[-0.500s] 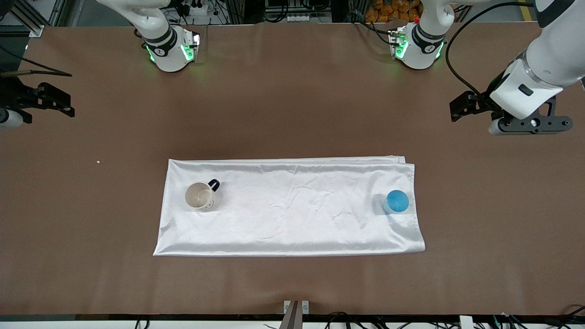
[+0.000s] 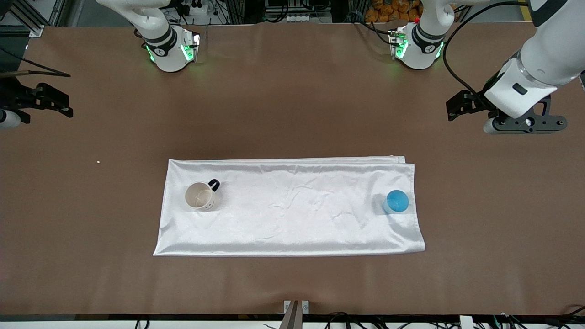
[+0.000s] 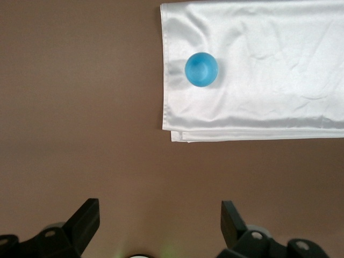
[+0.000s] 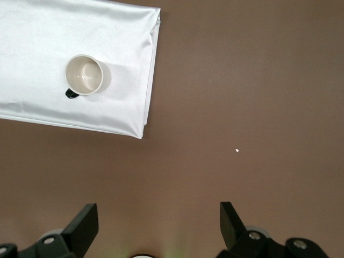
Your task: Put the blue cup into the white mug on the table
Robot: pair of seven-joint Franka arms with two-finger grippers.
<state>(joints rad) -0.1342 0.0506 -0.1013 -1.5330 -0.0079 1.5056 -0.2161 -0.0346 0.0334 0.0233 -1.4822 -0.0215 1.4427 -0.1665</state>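
Observation:
The blue cup (image 2: 396,201) stands upright on a white cloth (image 2: 292,219), at the cloth's end toward the left arm. The white mug (image 2: 200,196) with its black handle stands upright on the same cloth toward the right arm's end. My left gripper (image 2: 525,122) hangs open over bare table (image 2: 292,114), away from the cup (image 3: 201,69); nothing lies between its fingers (image 3: 88,212). My right gripper (image 2: 9,116) hangs open over bare table at the right arm's end, apart from the mug (image 4: 84,74), and it holds nothing.
The cloth (image 3: 269,91) (image 4: 37,43) lies flat across the middle of the brown table. A tiny white speck (image 2: 98,161) lies on the table between the cloth and the right gripper. Both arm bases (image 2: 171,50) (image 2: 418,48) stand at the table's edge farthest from the front camera.
The left arm's hand has barely moved. The right hand has barely moved. Cup and mug are where they were.

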